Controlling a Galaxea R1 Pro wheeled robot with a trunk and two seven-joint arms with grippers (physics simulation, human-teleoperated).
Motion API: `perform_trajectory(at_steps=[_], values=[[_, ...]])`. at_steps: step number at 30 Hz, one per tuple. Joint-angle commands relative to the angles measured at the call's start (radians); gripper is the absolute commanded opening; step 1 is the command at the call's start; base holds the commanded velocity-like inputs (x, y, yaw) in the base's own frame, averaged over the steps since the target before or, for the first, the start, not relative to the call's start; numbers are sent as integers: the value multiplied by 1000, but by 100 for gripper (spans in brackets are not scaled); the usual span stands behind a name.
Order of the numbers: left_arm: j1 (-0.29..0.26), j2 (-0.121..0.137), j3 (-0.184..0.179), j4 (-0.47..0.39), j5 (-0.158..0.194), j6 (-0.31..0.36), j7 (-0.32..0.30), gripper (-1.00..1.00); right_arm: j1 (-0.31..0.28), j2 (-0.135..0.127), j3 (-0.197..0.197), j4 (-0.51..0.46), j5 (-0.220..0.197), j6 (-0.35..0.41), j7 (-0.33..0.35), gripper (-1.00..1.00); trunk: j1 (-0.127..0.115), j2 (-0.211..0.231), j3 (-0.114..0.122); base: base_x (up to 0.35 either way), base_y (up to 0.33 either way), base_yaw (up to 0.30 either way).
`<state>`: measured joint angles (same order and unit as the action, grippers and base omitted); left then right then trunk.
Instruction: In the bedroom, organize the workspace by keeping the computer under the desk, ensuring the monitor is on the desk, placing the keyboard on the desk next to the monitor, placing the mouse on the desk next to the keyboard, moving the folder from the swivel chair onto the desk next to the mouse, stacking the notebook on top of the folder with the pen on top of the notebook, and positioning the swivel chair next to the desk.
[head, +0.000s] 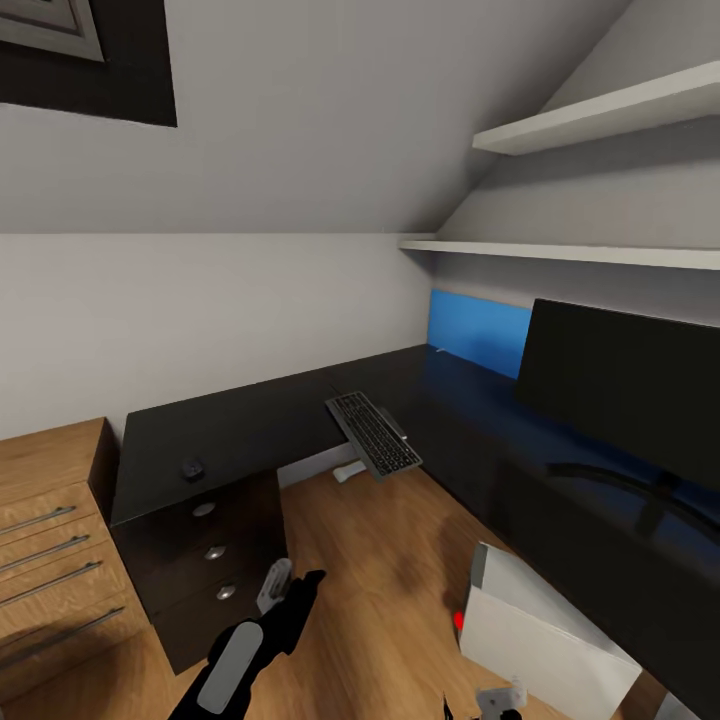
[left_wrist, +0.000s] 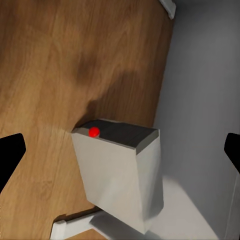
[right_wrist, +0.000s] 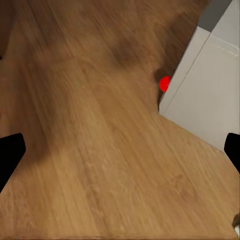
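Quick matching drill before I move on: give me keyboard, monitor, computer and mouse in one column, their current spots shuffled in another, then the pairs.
Things:
1. keyboard
2. monitor
3. computer
4. mouse

Places:
A. on the wooden floor, beside the desk
B. on the desk's left wing, above the drawers
C. at the inner corner, overhanging the desk edge
D. standing on the desk's right wing, under the shelves

Pairs: 1-C, 2-D, 3-A, 4-B

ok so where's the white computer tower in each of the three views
Head view: computer tower at lower right, on the floor before the desk.
Left wrist view: centre, seen whole.
Right wrist view: right edge, partly cut off.
Shared landmark: its red button.
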<state>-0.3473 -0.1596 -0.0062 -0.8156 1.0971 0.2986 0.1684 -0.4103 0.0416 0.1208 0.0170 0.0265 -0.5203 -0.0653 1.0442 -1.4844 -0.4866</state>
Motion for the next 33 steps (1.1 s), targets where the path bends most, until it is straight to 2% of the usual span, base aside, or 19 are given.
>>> perform_trajectory(at_steps=[1,3,9,10,17,23,28,33], values=[[0,0,-3,-2,10,2,8,100,6,0,7,1,4,-9,-7,100,0,-1,-1,1,-1,0],[-1,0,-6,-2,10,2,8,100,24,-3,8,1,6,-24,-7,100,0,-1,-1,1,-1,0],[0,1,-9,-2,9,2,8,100,106,-33,9,0,26,-130,-9,100,0,-1,-1,0,0,0],[0,1,-10,-2,9,2,8,100,130,-46,9,0,30,-173,-9,100,0,-1,-1,0,0,0],[0,1,-13,-2,10,2,8,100,217,-93,10,1,37,-342,-10,100,0,-1,-1,0,0,0],[0,1,-14,-2,10,2,8,100,244,-103,10,1,48,-404,-5,100,0,-1,-1,1,0,0],[-1,1,-16,-3,10,2,3,100,277,-105,10,1,109,-483,-3,100,0,-1,-1,130,0,0],[-1,1,-33,-3,10,2,-21,100,288,-103,10,3,138,-510,-4,100,0,-1,-1,278,0,0]])
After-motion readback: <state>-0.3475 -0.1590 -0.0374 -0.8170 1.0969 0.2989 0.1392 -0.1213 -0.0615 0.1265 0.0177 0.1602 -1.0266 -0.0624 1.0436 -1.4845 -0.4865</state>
